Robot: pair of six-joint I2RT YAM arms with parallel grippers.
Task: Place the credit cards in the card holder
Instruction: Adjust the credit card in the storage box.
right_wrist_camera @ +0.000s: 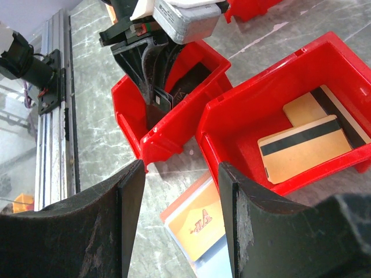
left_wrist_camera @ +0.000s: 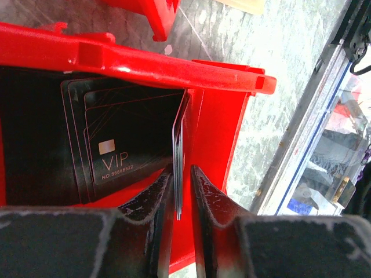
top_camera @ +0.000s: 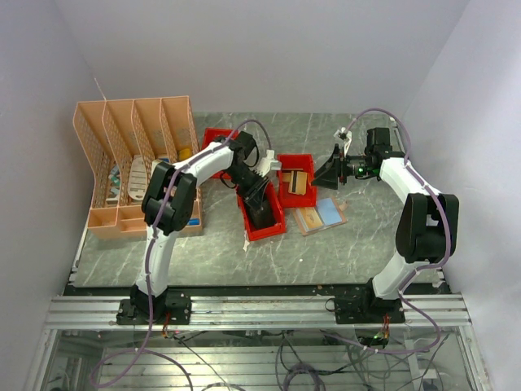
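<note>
Two tan cards (top_camera: 298, 182) with dark stripes lie flat, overlapping, in a red bin (top_camera: 282, 177). At its 5 o'clock on the bench (top_camera: 366, 236), the tan holder (top_camera: 310, 218) lies flat, seemingly open, a light blue card (top_camera: 330, 210) alongside.

Soft, even light fills the scene and shadows are weak. In the left wrist view the red bin (left_wrist_camera: 145, 61) looks oversaturated, with a pale sheen along its rim and a nearly black inside. Below the bin the fingers (left_wrist_camera: 148, 200) are blurred. Right of it the background washes out bluish-white.
</note>
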